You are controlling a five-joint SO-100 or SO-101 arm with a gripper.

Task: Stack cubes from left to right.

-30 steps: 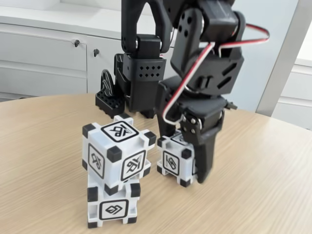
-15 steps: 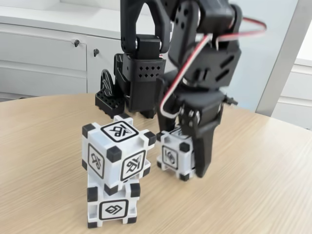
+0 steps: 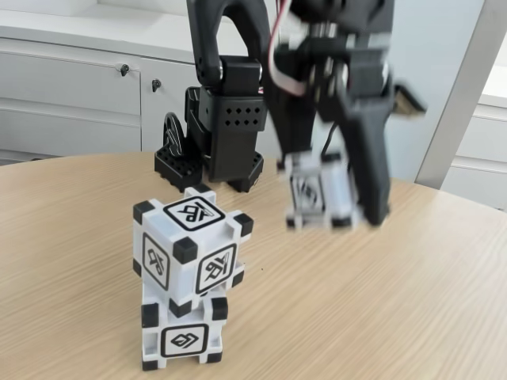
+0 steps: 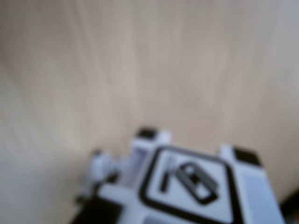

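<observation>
Two white cubes with black corners stand stacked at the front left of the fixed view: a lower cube [image 3: 183,338] and a top cube [image 3: 189,248] turned a little askew on it. A third cube [image 3: 318,193] hangs blurred in the air to the right, above the table, with my black gripper [image 3: 333,202] shut on it. In the wrist view that held cube [image 4: 196,186] sits at the bottom edge, its square glyph face up, with the wood table far below.
The light wood table [image 3: 412,301] has free room to the right of the stack. My arm's black base [image 3: 214,150] stands behind the stack. White cabinets [image 3: 71,87] line the back wall.
The gripper has lifted the third cube off the table, up and slightly right. The two stacked cubes have not moved.
</observation>
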